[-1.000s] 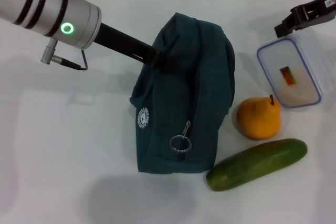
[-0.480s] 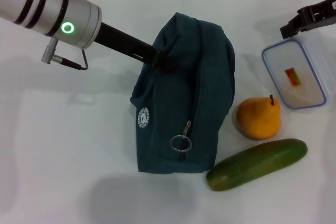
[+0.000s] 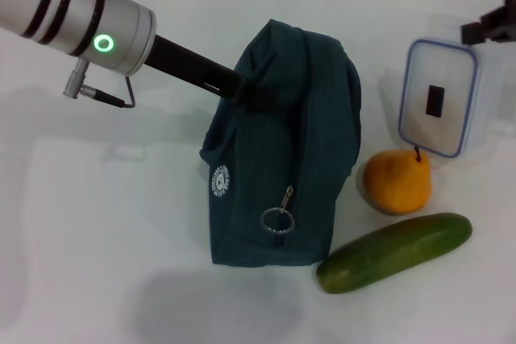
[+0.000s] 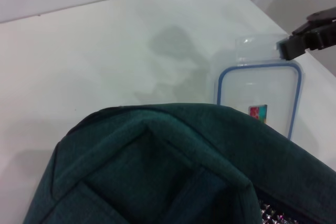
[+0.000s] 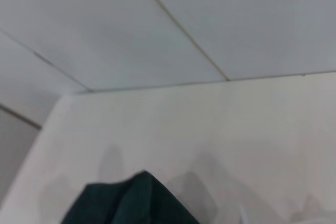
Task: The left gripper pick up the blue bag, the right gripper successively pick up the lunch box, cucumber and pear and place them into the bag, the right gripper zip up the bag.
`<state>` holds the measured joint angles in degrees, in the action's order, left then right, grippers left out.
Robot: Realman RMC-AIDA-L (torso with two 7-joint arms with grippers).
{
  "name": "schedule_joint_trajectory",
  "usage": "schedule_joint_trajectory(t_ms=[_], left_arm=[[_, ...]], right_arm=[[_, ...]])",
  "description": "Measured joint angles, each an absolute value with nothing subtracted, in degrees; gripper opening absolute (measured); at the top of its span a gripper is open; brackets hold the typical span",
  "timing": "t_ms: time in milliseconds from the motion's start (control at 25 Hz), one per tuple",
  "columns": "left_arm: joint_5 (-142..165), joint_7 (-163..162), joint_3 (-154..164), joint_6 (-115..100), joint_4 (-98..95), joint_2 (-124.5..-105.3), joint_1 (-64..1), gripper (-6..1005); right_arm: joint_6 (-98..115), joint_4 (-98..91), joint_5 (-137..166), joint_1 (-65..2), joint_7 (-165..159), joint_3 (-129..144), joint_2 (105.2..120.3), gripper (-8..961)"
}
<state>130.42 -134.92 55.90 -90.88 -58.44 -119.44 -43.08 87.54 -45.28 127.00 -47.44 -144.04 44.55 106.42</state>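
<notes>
The blue bag (image 3: 282, 159) stands in the middle of the table, pulled up by one handle. My left gripper (image 3: 242, 90) is shut on that handle at the bag's upper left; the bag's top (image 4: 157, 166) fills the left wrist view. To the bag's right, the lunch box (image 3: 439, 106) has its blue-rimmed lid facing up. At its far upper corner my right gripper (image 3: 492, 26) is shut on it, also seen from the left wrist as the right gripper (image 4: 310, 32). The pear (image 3: 397, 183) and the cucumber (image 3: 395, 251) lie below the box.
The bag's metal zipper ring (image 3: 277, 219) hangs on its front side near the white logo (image 3: 219, 181). White table (image 3: 97, 223) extends left of and in front of the bag. A wall seam shows behind the table in the right wrist view.
The lunch box has turned and is slightly raised. My right gripper has shifted right toward the frame edge. Bag, pear, cucumber and left arm are unchanged.
</notes>
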Motion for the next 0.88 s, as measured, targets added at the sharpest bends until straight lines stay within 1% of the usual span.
schedule_joint_trajectory(t_ms=[200, 320, 520, 680, 760, 880], left_arm=[[129.4, -134.8, 56.2, -90.9, -58.4, -119.44, -43.1, 44], [129.2, -134.7, 56.2, -90.9, -58.4, -119.44, -43.1, 45], [129.2, -134.4, 56.3, -90.9, -58.4, -119.48, -43.0, 45], [129.1, -134.2, 56.3, -91.0, -58.3, -119.51, -43.0, 45], [129.1, -134.2, 56.3, -91.0, -58.3, -119.52, -43.0, 45], [129.1, -134.2, 56.3, -91.0, -58.3, -119.53, -43.2, 45]], right_arm=[[87.4, -45.7, 119.3, -41.6, -142.5, 44.5, 106.06, 21], [87.5, -45.9, 117.1, -39.1, -141.4, 44.5, 106.38, 21], [87.0, -45.7, 112.8, -34.7, -137.3, 44.1, 107.73, 21], [86.9, -45.7, 110.6, -31.7, -132.2, 40.9, 109.43, 21], [86.8, -45.3, 110.1, -30.5, -130.3, 39.1, 109.86, 21], [86.7, -43.5, 109.7, -29.5, -128.2, 36.6, 110.00, 21]])
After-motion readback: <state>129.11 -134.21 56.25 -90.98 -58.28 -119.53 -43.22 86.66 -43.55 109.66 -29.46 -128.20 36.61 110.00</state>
